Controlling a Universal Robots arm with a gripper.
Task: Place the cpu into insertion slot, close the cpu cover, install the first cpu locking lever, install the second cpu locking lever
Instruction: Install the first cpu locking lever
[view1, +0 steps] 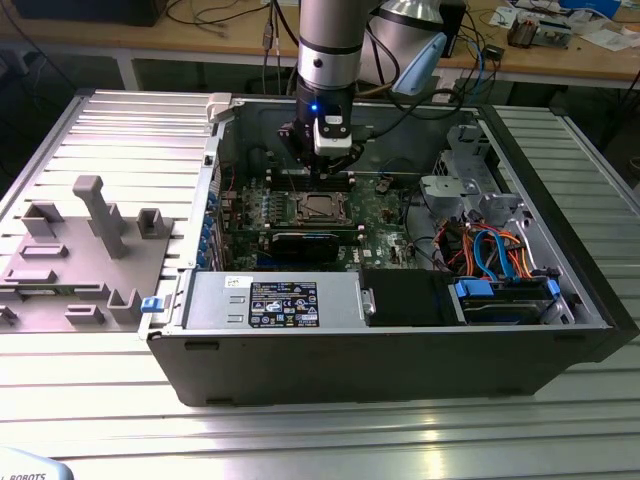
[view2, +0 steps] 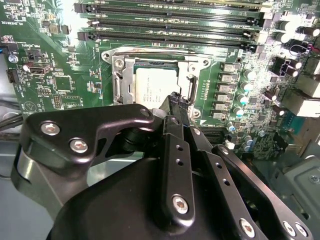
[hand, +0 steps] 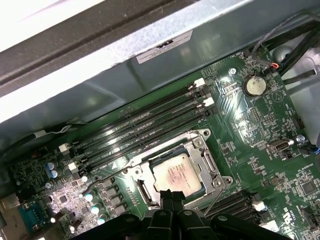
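Above the board (view1: 385, 205), your gripper (hand: 172, 194) hangs, fingers together, over the cpu (hand: 173, 171) under its closed cover (hand: 207, 162).

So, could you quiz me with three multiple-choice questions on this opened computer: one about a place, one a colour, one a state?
1. Where is the small square silver-topped cpu? A on the table; B in the square metal-rimmed insertion slot; C among the cables.
2. What colour is the large circuit board? A red; B white; C green.
3. How is the thin silvery frame-shaped cpu cover? A lying flat around the chip; B standing upright; C taken off.
Answers: 1 B, both wrist views show it seated there; 2 C, its surface is green; 3 A, the frame lies level along the chip's edges.
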